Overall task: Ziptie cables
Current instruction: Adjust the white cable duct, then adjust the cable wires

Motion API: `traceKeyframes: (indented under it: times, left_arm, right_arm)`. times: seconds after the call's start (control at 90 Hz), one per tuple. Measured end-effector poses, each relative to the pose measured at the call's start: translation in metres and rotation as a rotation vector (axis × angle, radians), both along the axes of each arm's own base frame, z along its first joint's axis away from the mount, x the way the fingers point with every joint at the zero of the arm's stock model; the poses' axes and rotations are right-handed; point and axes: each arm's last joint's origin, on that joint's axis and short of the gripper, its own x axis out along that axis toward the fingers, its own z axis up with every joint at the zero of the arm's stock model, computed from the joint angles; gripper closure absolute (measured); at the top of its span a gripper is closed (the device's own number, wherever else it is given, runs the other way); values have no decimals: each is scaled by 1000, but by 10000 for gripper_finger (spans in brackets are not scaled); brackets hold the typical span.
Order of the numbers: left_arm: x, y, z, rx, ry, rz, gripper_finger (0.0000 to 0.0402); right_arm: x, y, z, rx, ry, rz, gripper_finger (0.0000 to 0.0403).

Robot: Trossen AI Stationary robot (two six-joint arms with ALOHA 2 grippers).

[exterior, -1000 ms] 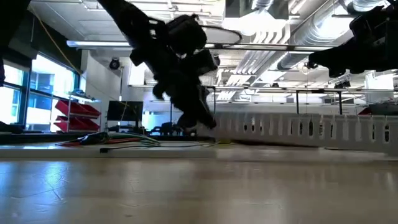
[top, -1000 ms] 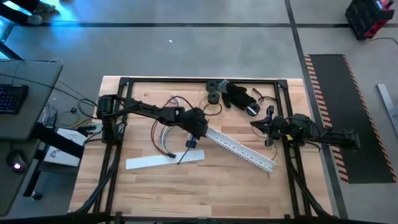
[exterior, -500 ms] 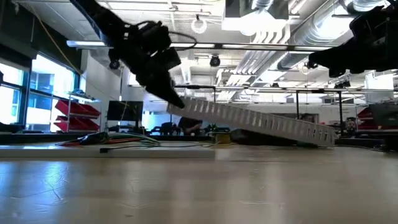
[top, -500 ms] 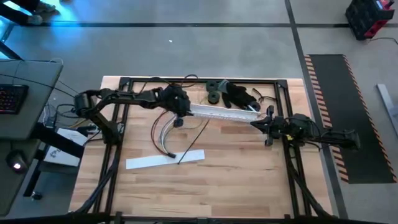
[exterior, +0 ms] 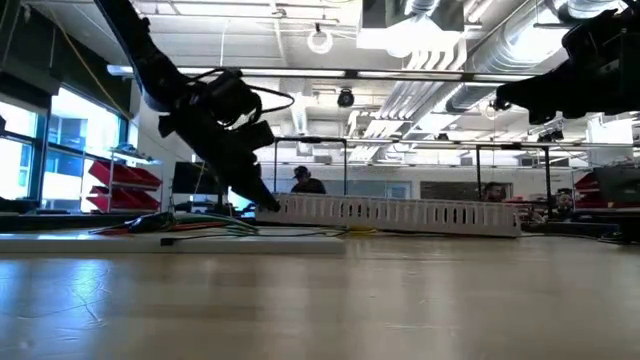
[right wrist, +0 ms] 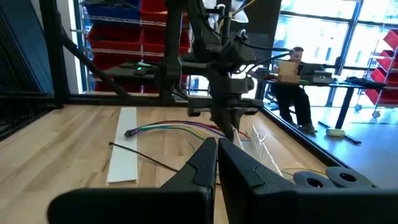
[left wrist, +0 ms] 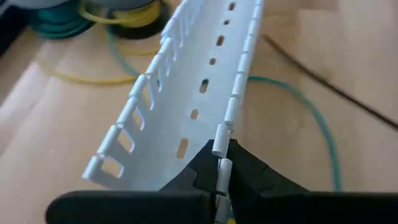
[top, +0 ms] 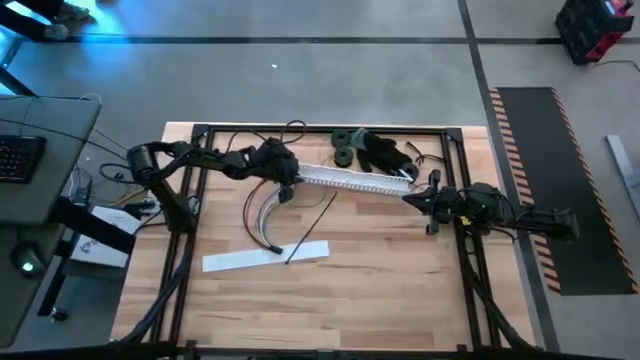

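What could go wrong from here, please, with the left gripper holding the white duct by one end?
The left gripper pinches only one side wall of the white duct, so the long piece might twist or slip free. Its far end lies close to the black round parts and the right gripper, which it could knock. The cables lie untouched beside it.

— What's lying around the table (top: 400, 300)?
— Grey floor (top: 300, 80), with a striped mat (top: 540, 180) lying to one side.
— And beyond?
— Red bins (exterior: 115, 180) are sitting by bright windows (exterior: 60, 150); ducts (exterior: 440, 70) are running overhead, and a person (right wrist: 297, 87) is sitting at a desk.
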Motion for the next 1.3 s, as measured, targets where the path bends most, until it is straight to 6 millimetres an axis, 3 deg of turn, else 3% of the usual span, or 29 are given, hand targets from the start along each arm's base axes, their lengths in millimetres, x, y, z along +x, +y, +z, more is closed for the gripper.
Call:
traceKeyframes:
  times: [0.144,0.356,0.533,0.678,0.811,1.122,1.3]
  left_arm:
    - [-3,2,11,58,123,27,289]
    - [-3,-9,59,81,241,31,206]
    - [-13,-51,79,-101,236,-307,199]
    - [-14,-96,61,-171,306,-548,216]
    - [-10,-125,35,-157,318,-597,223]
    - [-10,-147,8,-210,409,-544,224]
    - [-15,-150,16,-246,395,-504,224]
  right_arm:
    - [0,0,0,0,0,0,403]
    - [0,0,0,0,0,0,403]
    - [0,0,0,0,0,0,403]
    - [0,0,0,0,-1,0,403]
    - [0,0,0,0,0,0,403]
    - [0,0,0,0,-1,0,403]
    - [0,0,0,0,-1,0,403]
